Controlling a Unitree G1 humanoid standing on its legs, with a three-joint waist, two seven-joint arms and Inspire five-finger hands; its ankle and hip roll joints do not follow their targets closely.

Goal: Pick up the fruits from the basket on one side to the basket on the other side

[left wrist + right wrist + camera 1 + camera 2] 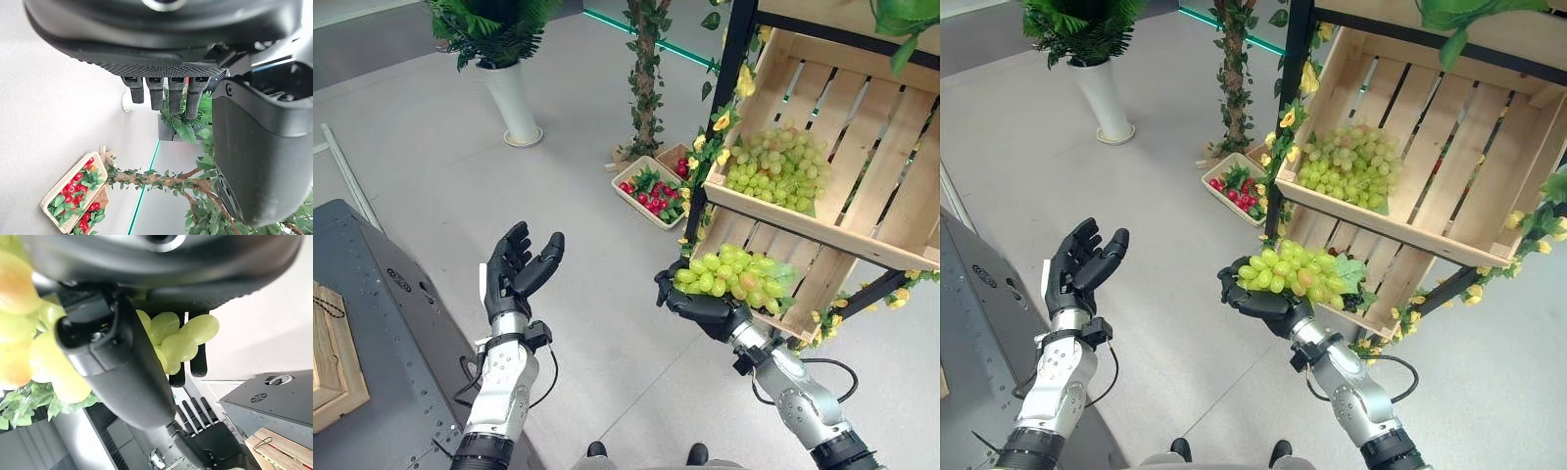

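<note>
From the head views: right hand (705,308) palm-up under a bunch of green grapes (734,274), fingers curled round its underside, held just in front of the lower crate (822,274) of the shelf, with a second bunch of grapes (778,166) lying in the upper crate (862,127); left hand (514,269) raised well apart, fingers straight and spread, holding nothing. In the right wrist view, grapes pinned between thumb and fingers; in the left wrist view, fingers (161,90) straight, facing the floor tray of red fruit (73,193). Apparently mid-carry; next, probably a swing toward the receiving basket, keeping the palm level.
</note>
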